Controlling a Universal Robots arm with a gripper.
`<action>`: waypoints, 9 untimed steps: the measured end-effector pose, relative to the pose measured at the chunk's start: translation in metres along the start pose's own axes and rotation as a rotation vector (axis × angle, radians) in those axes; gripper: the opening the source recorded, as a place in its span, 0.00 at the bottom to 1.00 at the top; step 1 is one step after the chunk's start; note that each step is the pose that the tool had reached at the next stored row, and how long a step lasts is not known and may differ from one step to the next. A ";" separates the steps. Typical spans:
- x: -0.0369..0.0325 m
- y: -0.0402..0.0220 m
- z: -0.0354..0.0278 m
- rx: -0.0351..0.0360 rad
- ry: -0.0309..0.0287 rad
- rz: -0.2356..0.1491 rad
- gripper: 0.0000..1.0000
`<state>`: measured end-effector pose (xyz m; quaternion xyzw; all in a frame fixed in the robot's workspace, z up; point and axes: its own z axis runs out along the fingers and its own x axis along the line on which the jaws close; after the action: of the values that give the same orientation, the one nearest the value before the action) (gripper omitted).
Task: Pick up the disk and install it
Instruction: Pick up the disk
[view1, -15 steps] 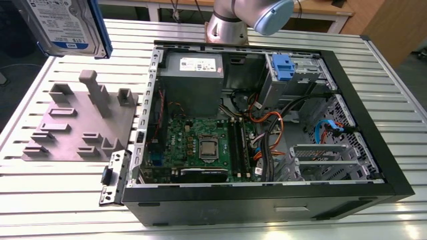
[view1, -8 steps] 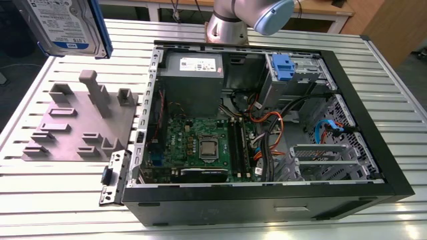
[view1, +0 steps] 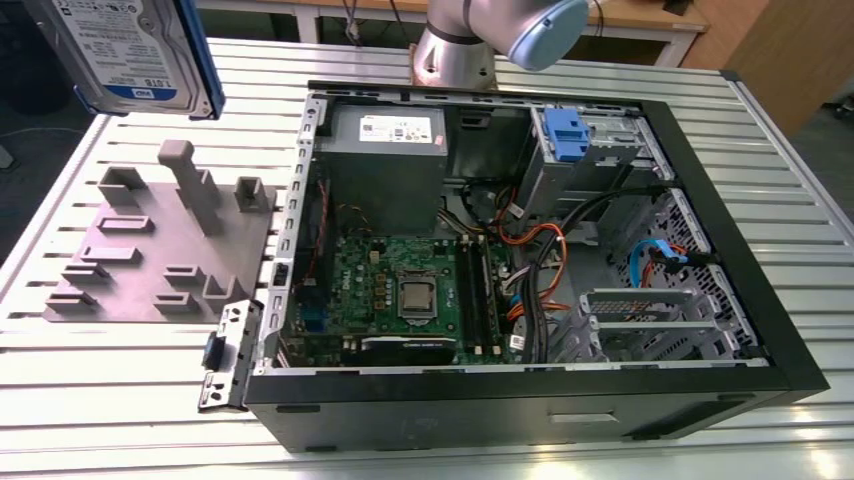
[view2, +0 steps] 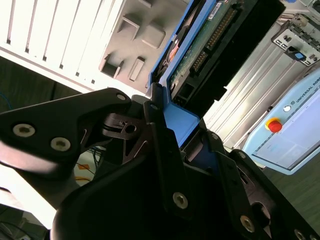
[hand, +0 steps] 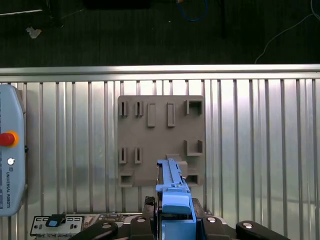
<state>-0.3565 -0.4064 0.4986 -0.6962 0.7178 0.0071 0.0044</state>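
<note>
The disk (view1: 127, 55), a silver hard drive with a white-and-blue label and a blue carrier frame, hangs high in the air at the exterior view's left, above the grey fixture plate (view1: 160, 250). In the second wrist view my gripper (view2: 182, 137) is shut on the disk (view2: 200, 47), its black fingers (view2: 155, 135) pressing on the blue frame's end. The first wrist view shows the disk (hand: 172, 185) edge-on, rising from the gripper (hand: 172, 225) over the fixture plate (hand: 160, 135).
The open black computer case (view1: 747, 300) lies on the slatted metal table (view1: 120, 400), with a grey power supply (view1: 387, 135), a motherboard (view1: 400, 290) and a drive bay with a blue latch (view1: 567, 135). A teach pendant (hand: 10, 155) lies beside the plate.
</note>
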 end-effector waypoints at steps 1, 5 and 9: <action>0.0014 0.0000 0.0000 0.0001 -0.0001 0.000 0.37; 0.0039 -0.0013 0.0000 0.0001 -0.0001 0.000 0.37; 0.0043 -0.0073 0.0000 -0.0001 -0.0001 0.000 0.37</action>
<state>-0.3494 -0.4109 0.4985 -0.6962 0.7178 0.0072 0.0044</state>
